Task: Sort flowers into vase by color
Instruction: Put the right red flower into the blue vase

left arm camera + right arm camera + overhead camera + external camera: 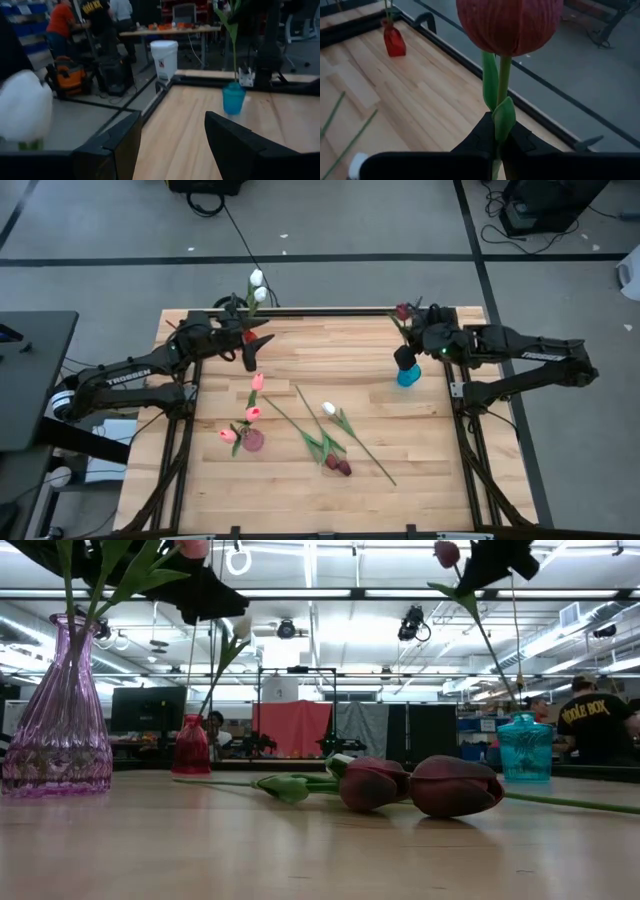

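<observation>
Low view, foreground centre: two maroon tulips (420,785) lying on the table (300,850). Upper right: right gripper (498,142) clamped on a maroon tulip's stem (504,75), apparently over the blue vase (407,374). Upper left: left gripper (252,346), fingers apart.

"TROSSEN" in white on left arm (125,373), left side of high view. Same white lettering on right arm (540,356), right side, too small to read surely. Yellow print on person's black shirt (597,720), right edge of low view, reads roughly "NOODLE BOX", uncertain.
</observation>
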`<action>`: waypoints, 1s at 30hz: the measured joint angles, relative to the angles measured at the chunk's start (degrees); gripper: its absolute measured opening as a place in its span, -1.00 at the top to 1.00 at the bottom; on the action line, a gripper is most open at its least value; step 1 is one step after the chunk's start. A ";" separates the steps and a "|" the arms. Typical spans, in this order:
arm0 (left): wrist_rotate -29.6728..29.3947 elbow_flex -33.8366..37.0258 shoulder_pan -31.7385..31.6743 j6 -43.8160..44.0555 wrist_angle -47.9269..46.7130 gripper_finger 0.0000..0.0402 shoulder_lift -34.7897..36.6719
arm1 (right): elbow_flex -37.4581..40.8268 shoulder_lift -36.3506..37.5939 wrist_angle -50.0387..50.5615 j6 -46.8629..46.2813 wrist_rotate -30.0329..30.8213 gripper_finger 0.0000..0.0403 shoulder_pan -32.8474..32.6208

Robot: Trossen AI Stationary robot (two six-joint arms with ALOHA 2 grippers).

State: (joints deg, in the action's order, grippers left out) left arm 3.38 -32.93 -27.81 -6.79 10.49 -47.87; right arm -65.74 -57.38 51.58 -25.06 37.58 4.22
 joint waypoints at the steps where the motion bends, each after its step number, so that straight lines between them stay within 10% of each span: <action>1: 0.38 0.00 0.00 0.02 -1.00 -0.11 0.06 | 1.07 0.43 0.04 -1.01 0.44 0.88 -0.53; 16: 6.09 10.36 0.22 7.23 2.28 -0.11 1.24 | 14.51 2.02 0.66 -21.40 4.83 0.88 -10.04; 30: 5.22 11.82 0.15 6.95 3.42 -0.11 1.46 | 18.77 2.09 -10.01 -15.95 4.74 0.88 -11.07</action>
State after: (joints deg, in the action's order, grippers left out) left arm 8.60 -21.10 -27.66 0.17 13.91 -46.41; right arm -46.97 -55.29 41.56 -41.02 42.33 -6.85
